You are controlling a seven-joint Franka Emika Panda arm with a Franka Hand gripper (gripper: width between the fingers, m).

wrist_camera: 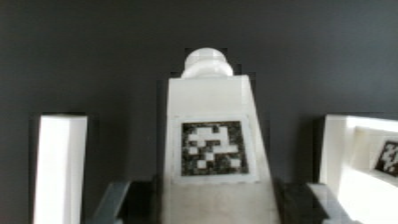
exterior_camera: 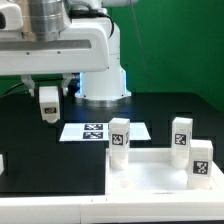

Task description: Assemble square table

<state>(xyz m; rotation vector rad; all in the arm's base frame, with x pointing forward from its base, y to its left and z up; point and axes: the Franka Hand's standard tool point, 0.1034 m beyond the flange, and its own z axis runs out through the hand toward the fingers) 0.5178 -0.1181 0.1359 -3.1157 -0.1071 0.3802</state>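
Robotics lab, robot arm (exterior_camera: 70, 45), marker board (exterior_camera: 103, 131)

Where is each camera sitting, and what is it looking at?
Exterior view: sits off the arm, looking over the black table at the marker board and the square table panel; the arm shows.
Wrist view: rides on the wrist, looking along the fingers at the leg they grip.
Shared: that leg.

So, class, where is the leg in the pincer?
Exterior view's left: the leg hangs in the pincer above the black tabletop, left of the marker board.
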